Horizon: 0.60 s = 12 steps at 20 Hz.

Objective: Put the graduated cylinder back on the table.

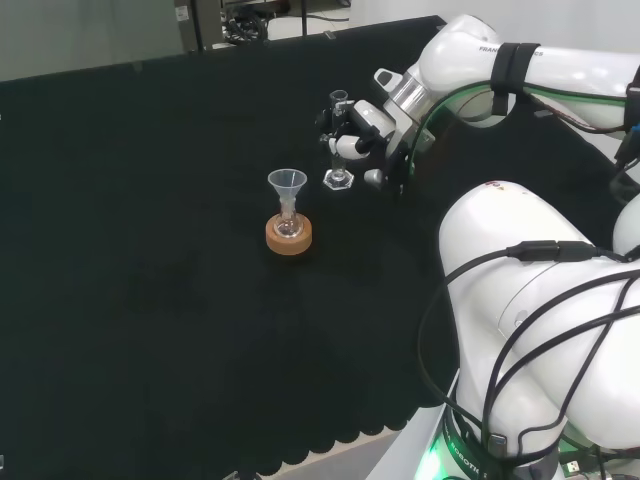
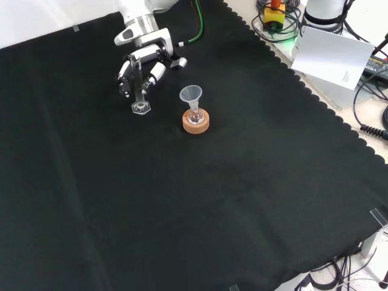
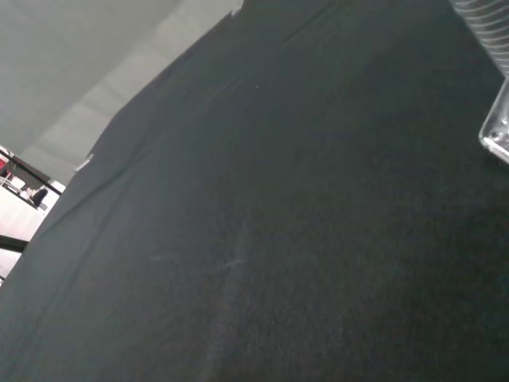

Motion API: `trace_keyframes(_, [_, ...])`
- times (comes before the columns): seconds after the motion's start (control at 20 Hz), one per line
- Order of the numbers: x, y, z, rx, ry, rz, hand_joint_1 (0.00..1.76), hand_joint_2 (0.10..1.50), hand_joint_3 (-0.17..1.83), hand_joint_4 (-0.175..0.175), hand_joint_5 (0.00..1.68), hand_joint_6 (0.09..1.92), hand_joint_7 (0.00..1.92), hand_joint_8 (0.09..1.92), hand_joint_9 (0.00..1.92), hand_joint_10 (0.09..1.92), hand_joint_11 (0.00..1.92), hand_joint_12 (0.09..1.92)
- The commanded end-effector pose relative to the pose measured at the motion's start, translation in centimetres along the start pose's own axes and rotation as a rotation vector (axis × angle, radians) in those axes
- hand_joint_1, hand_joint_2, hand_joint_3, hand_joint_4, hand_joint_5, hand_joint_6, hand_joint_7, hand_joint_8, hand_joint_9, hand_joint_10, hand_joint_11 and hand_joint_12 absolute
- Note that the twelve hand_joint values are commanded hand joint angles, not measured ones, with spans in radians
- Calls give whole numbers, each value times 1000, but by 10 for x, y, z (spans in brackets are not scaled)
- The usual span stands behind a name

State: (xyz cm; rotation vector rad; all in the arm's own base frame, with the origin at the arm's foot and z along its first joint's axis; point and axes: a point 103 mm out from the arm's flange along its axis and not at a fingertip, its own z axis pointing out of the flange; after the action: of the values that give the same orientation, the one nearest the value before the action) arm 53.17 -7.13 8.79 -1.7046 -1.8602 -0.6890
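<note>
One graduated cylinder (image 2: pixel 140 91) stands upright, base on my worktop (image 2: pixel 212 200); hand (image 2: pixel 143 70) fingers (image 2: pixel 155 73) curled round it.

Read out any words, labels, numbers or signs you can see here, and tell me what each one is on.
Nothing here reads clearly enough to quote.
On the white sheet of paper beside the cloth: a few lines of print, too small to read.
On the arm's upper link: dark lettering, too small and partly hidden.
On the graduated cylinder: scale lines, no number legible.
</note>
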Motion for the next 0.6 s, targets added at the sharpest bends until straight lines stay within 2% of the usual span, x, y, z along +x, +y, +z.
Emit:
trace_keyframes(0.05, [0, -2, -11, 35, 11, 22, 958, 1069, -175, -71, 389, 510, 458, 669, 880, 87, 463, 1269])
trace_keyframes(0.35, [5, -2, -30, 29, -15, 38, 905, 1014, -175, -78, 328, 294, 337, 679, 775, 87, 355, 1312])
trace_keyframes(0.45, [8, -2, -38, 45, -22, 46, 872, 991, -175, -82, 304, 214, 245, 682, 683, 87, 280, 1338])
trace_keyframes(0.6, [15, -4, -50, 31, -49, 38, 834, 968, -175, -88, 257, 117, 127, 688, 576, 87, 172, 1382])
